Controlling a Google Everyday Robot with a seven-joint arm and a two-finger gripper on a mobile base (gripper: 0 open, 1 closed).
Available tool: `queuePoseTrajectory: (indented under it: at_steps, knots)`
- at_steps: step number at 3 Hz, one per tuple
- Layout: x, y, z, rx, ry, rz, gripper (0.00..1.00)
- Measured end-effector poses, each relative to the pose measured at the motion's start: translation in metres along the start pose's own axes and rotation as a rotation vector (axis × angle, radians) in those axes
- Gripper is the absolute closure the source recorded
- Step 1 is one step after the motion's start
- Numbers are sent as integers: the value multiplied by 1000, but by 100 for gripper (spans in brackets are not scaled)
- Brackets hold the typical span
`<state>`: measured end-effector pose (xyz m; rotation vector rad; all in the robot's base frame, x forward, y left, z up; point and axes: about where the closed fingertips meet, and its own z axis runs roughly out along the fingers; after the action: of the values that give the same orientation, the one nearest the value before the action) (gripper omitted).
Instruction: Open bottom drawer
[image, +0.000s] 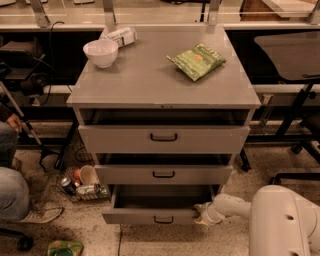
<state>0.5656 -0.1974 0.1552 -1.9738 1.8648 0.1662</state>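
— Where is the hand (201, 214) at this moment?
— I see it low down, at the right end of the bottom drawer (145, 216) front, touching it. Spread or pressed together, I cannot tell.
— And the drawer itself?
— It stands pulled out, directly left of the hand, with its grey inside showing. Its black handle (163, 219) is further to the left.

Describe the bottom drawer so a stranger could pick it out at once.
Find the grey cabinet with three drawers. The bottom drawer is the lowest, pulled out, its front the narrowest with a small black handle; the gripper sits at its right end.
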Motion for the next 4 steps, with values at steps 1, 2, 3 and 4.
queuePoseTrajectory:
  at_steps: [1, 2, 3, 4]
  knots:
    - [-1, 14, 1, 5, -7, 23, 100]
    - [-7, 29, -9, 14, -14, 57, 100]
    - [-6, 34, -7, 14, -13, 56, 100]
    - [-6, 46, -5, 12, -12, 55, 100]
